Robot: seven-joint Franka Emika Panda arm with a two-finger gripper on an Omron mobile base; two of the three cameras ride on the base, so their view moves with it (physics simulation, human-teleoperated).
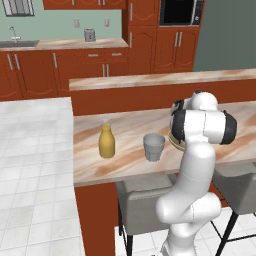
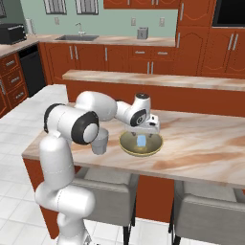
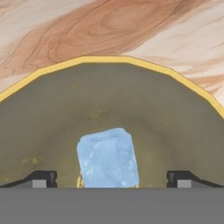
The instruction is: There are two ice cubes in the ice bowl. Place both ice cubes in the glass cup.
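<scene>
A yellowish-olive ice bowl (image 2: 129, 146) stands on the marble counter, right of the glass cup (image 2: 100, 142). One pale blue ice cube (image 2: 142, 140) lies in the middle of the bowl. My gripper (image 2: 143, 134) hangs straight down over the bowl, open. In the hand view the ice cube (image 3: 108, 156) sits between the wide-apart fingertips (image 3: 42, 178) of the gripper (image 3: 112, 179), untouched, with the bowl's rim (image 3: 109, 58) arching above. From the left, the grey-blue cup (image 1: 154, 146) stands in plain sight and the bowl (image 1: 173, 141) peeks out behind my arm.
A yellow bottle (image 1: 106, 142) stands on the counter left of the cup. A raised ledge (image 2: 158, 79) runs along the counter's far side. Grey stools (image 2: 103, 191) are tucked under the near edge.
</scene>
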